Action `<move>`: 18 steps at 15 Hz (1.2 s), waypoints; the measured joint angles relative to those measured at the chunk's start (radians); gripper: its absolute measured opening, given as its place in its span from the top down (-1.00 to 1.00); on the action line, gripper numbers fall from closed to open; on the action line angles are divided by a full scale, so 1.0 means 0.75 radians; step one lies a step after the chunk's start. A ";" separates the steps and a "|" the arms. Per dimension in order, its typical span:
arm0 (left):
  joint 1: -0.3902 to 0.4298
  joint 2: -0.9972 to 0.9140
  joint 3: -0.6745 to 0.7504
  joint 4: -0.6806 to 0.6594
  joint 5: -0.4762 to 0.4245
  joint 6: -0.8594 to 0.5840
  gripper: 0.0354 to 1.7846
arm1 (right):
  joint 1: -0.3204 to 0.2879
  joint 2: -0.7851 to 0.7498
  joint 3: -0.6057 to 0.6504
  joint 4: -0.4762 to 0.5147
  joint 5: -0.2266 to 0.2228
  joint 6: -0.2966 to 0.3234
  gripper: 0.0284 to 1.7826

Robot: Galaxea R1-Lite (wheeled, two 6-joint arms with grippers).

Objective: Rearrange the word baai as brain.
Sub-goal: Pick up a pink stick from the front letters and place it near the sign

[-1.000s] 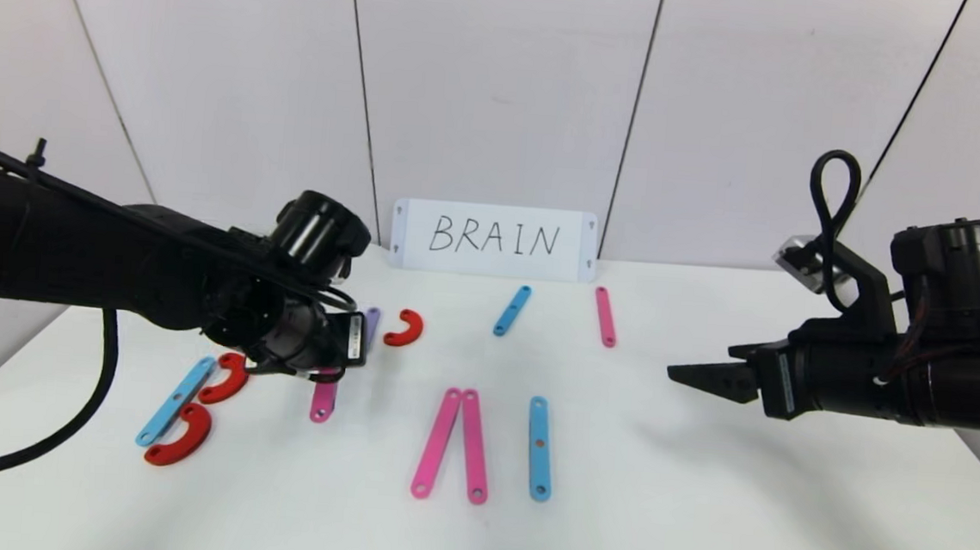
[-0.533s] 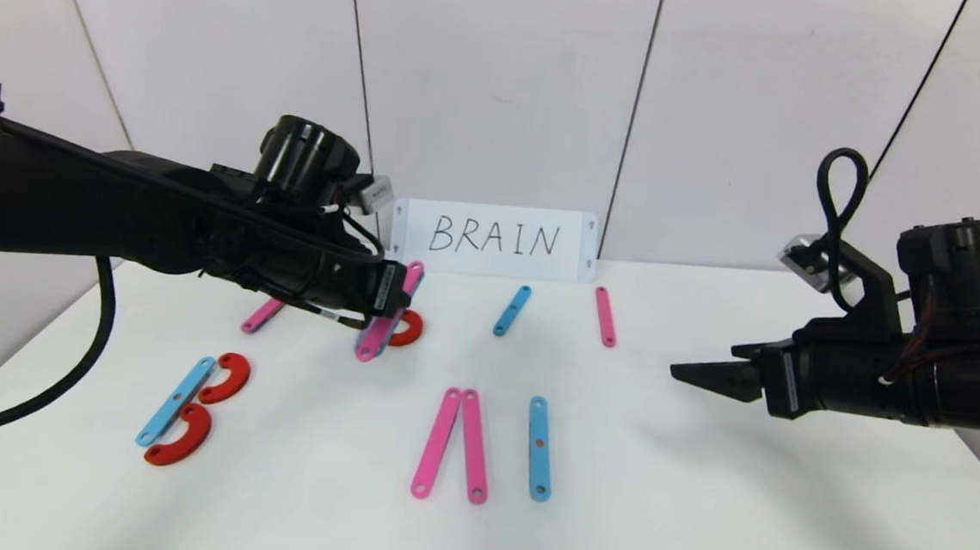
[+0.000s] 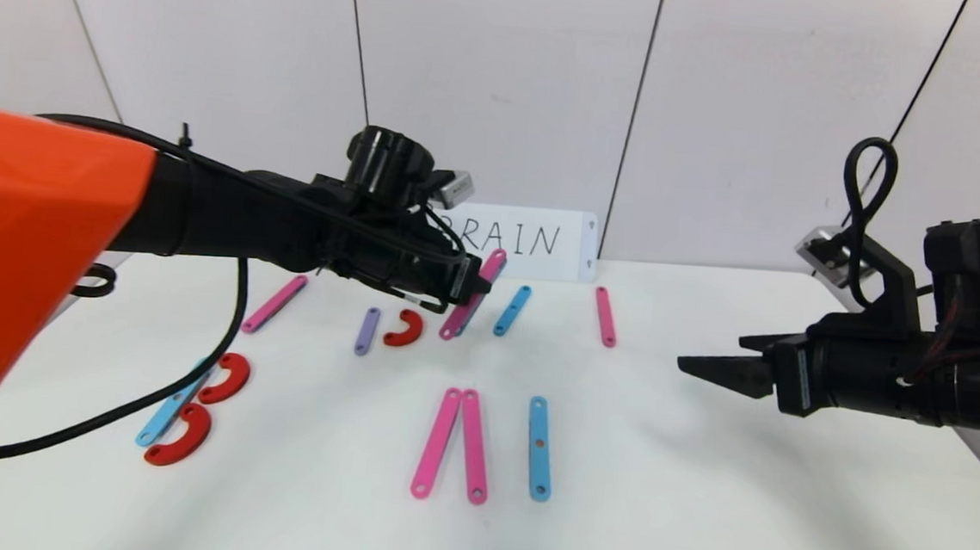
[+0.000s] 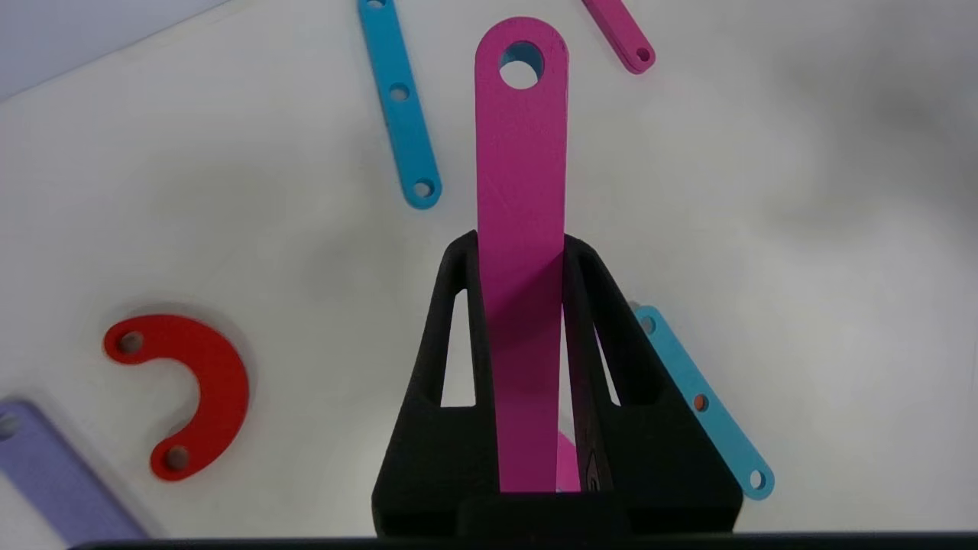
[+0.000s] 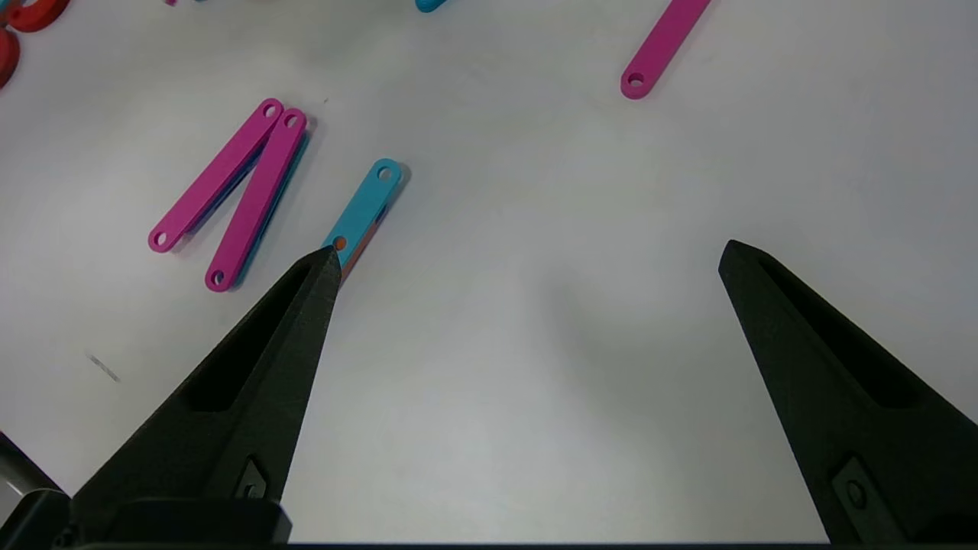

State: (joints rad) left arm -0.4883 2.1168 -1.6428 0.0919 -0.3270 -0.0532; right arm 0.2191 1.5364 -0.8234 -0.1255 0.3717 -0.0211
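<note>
While the left gripper (image 3: 474,284) clamps a pink bar (image 4: 521,191) aloft, apparently for relocating, the right gripper (image 5: 527,256) hangs released nearby.

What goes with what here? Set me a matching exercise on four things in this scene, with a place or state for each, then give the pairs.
Things:
1. left gripper
2. right gripper
3. purple bar
4. white card

Places or states:
A. stands at the back, by the wall
B. open, holding nothing
C. shut on a pink bar
D. flat on the table, beside a red crescent

Pairs: 1-C, 2-B, 3-D, 4-A
</note>
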 joint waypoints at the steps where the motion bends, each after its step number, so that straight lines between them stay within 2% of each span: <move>1: -0.020 0.046 -0.045 0.000 0.004 0.001 0.70 | 0.005 -0.012 0.007 0.000 0.000 0.001 -0.94; 6: -0.089 0.223 -0.214 -0.002 0.020 0.002 0.70 | 0.024 -0.044 0.027 -0.001 0.001 -0.003 -0.94; 9: -0.107 0.308 -0.295 0.006 0.081 0.058 0.70 | 0.031 -0.047 0.031 0.001 0.001 -0.004 -0.94; 13: -0.135 0.388 -0.343 0.012 0.103 0.130 0.70 | 0.033 -0.046 0.036 -0.001 0.001 -0.004 -0.94; 18: -0.147 0.436 -0.376 0.010 0.106 0.133 0.70 | 0.031 -0.045 0.036 -0.001 0.000 -0.004 -0.94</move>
State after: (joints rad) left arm -0.5987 2.4438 -1.9247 0.0994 -0.2472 0.0466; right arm 0.2423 1.5023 -0.7962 -0.1260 0.3717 -0.0240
